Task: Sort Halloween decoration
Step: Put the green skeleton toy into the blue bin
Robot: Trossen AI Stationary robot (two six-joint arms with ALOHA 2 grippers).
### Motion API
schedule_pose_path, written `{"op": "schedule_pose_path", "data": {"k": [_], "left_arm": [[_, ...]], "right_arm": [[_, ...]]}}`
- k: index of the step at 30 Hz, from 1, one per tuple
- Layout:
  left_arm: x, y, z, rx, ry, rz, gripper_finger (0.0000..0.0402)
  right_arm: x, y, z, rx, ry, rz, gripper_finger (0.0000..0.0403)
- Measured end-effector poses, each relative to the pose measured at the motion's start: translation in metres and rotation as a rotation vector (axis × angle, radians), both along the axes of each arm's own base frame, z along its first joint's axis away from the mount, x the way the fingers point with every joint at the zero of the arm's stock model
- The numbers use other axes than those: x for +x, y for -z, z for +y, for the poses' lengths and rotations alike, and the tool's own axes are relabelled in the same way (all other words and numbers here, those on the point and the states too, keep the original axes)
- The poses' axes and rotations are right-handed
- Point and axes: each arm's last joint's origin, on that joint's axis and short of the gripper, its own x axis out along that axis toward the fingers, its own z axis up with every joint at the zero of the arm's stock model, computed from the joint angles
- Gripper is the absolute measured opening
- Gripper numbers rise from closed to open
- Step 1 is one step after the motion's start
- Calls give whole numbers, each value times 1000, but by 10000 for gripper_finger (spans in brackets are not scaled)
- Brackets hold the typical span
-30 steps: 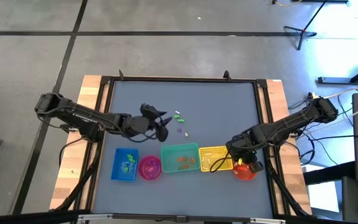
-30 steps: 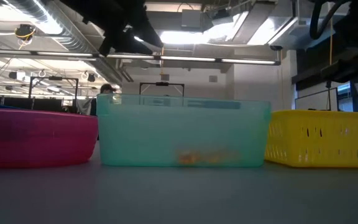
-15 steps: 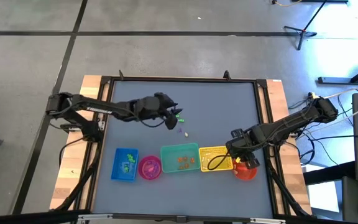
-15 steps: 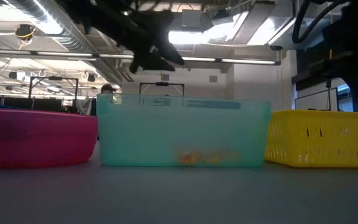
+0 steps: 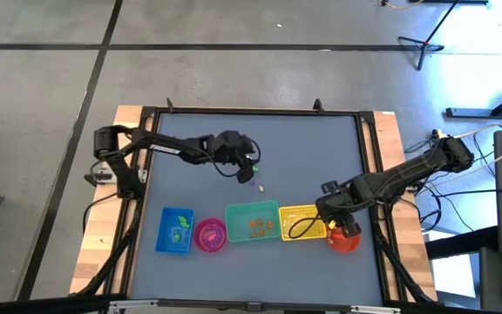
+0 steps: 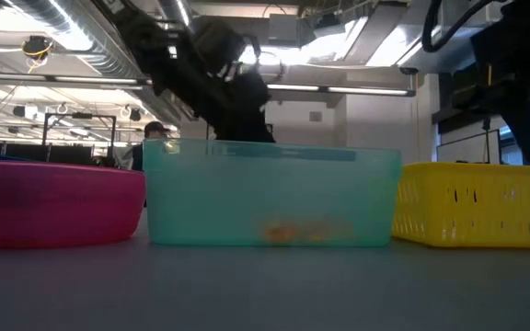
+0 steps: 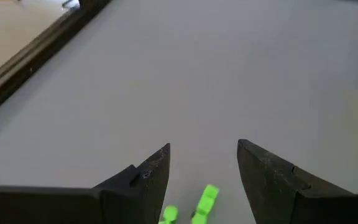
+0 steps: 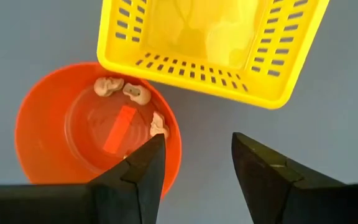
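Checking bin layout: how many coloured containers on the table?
5, in a row along the near edge: blue tray, pink bowl, teal bin, yellow basket, orange cup.

A translucent teal bin [image 6: 272,198] stands at the centre of the grey worktop [image 6: 265,290], with orange trinkets [image 6: 293,232] showing dimly through its wall. A pink bowl [image 6: 53,204] sits at 9 o'clock, a yellow slotted basket [image 6: 478,204] at 3 o'clock. A dark arm [image 6: 212,78] hangs at 11 o'clock behind the bin; another dark arm [image 6: 513,64] shows at 2 o'clock.
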Motion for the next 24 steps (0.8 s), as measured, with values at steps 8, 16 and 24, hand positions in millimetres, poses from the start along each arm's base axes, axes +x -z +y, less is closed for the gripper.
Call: {"op": "schedule_pose_path", "data": {"k": [8, 16, 24], "left_arm": [[1, 32, 10, -27, -22, 115, 172], [-8, 39, 19, -55, -53, 195, 172], [-7, 50, 18, -67, -50, 227, 172]], "right_arm": [[3, 0, 1, 12, 0, -30, 182], [4, -1, 1, 15, 0, -39, 182], [4, -1, 2, 17, 0, -43, 182]]}}
